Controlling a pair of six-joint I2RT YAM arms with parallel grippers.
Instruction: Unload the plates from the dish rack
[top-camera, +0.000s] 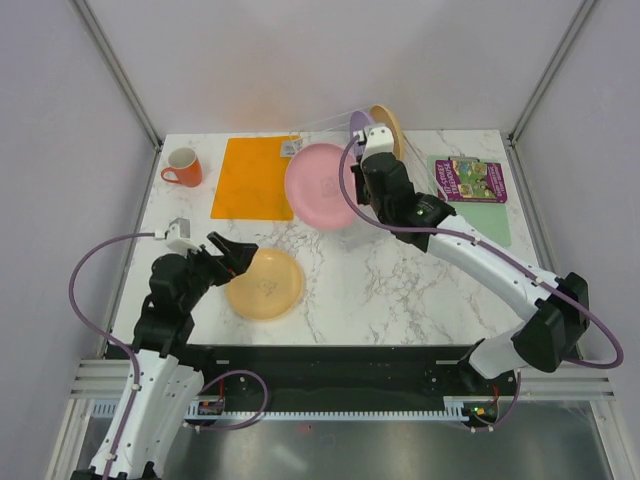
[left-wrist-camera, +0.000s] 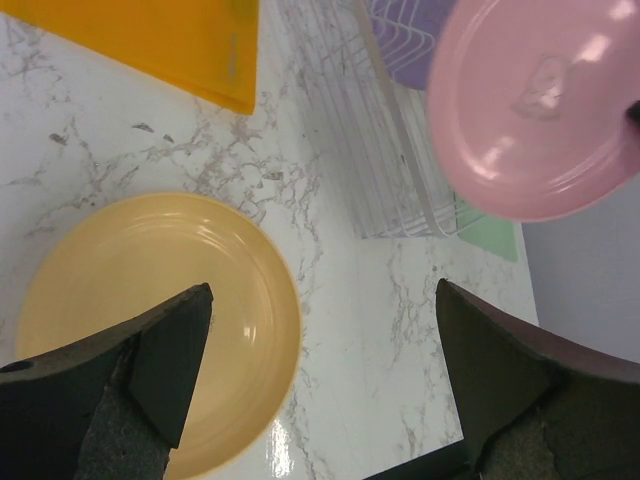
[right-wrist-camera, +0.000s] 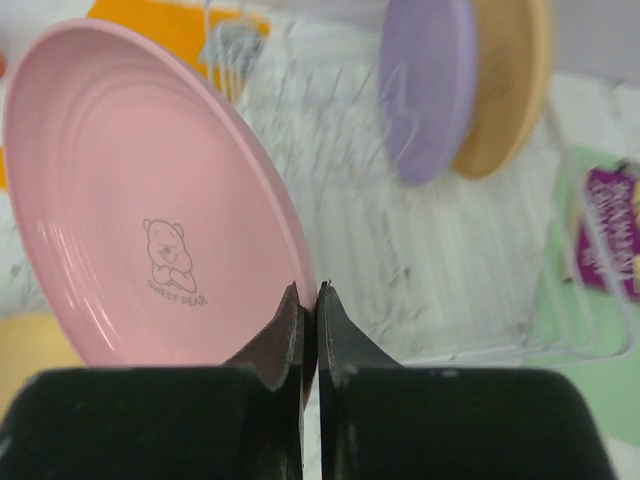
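A red-orange mug (top-camera: 182, 167) stands at the far left of the marble table (top-camera: 380, 290), with a flat orange mat (top-camera: 255, 178) near it on the right. Closer to the bases, the left gripper (top-camera: 236, 256) hangs with its jaws spread wide and nothing between them. It sits over the left edge of the yellow-orange plate (top-camera: 265, 284), which lies flat on the table, face up and apart from the mat.

Further right, the right gripper (right-wrist-camera: 317, 292) is clenched on the rim of the pink plate (top-camera: 322, 186). The plate is held tilted above the table, and its bear-printed face is turned toward the wrist camera. From above it covers the mat's right edge and hides much of the clear dish rack (right-wrist-camera: 450, 270), while the right arm crosses the rack's near side. The purple plate (top-camera: 359, 125) and tan-orange plate (top-camera: 387, 125) stand on edge side by side among the rack's wire dividers. Right of the rack, a purple picture book (top-camera: 470, 180) lies on a pale green mat (top-camera: 490, 222).
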